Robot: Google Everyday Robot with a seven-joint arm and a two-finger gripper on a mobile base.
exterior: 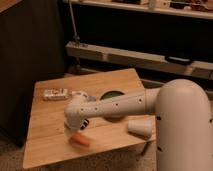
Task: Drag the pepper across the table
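While the white arm [120, 104] reaches in from the right across the light-wood surface [47, 130], its pincer [77, 131] points down toward the front-left part of the top, with the jaws nearly closed. The orange-red pepper [80, 140] lies just below the pincer's tip, on the surface near the front edge, its long axis slanting down to the right. The pincer's tip is right at the pepper's upper end, but whether the jaws pinch it or only rest against it cannot be told from this view.

A black block with pale stripes [84, 123] shows just under the rounded wrist of the arm, close above the pepper. Behind the arm, a green bowl [111, 95] sits toward the middle-back of the surface and is partly hidden by the forearm. A white packet with dark print [55, 94] lies flat near the back-left corner, with a small crumpled clear wrapper [80, 94] just beside it to the right. A white paper cup [140, 127] lies tipped on its side near the right edge, in front of the arm and next to the robot's large rounded body [182, 130].

Beyond the surface stand dark shelves [150, 55] with a pale rail, and a dark panel [30, 60] rises at the left.
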